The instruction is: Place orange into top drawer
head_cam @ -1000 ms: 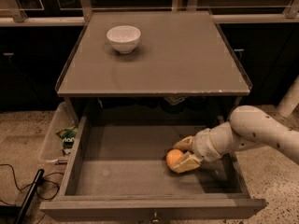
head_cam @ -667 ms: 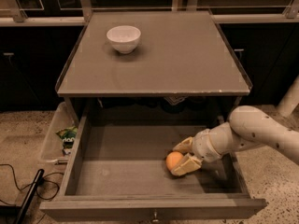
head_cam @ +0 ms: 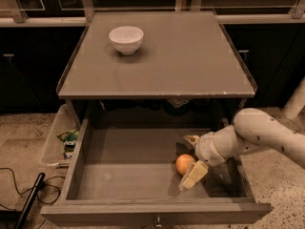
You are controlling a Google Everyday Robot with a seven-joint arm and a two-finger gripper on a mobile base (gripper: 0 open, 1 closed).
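Observation:
The orange (head_cam: 184, 164) rests on the flat grey bottom of the open top drawer (head_cam: 126, 173), right of centre. My gripper (head_cam: 191, 157) reaches into the drawer from the right, low over its floor. Its fingers are spread apart, one fingertip (head_cam: 192, 140) behind the orange and the other (head_cam: 193, 175) in front of it, close beside the fruit. The gripper is open and the orange lies loose between the fingers. The drawer's front panel (head_cam: 157, 213) with its small knob is at the bottom of the view.
A white bowl (head_cam: 126, 38) stands at the back left of the grey cabinet top (head_cam: 190, 66). A clear plastic bin (head_cam: 53, 140) holding a green packet sits on the floor left of the drawer. A black cable (head_cam: 28, 202) lies at the lower left.
The fingers have spread wider apart around the orange. The orange now lies on the drawer bottom, about where it was.

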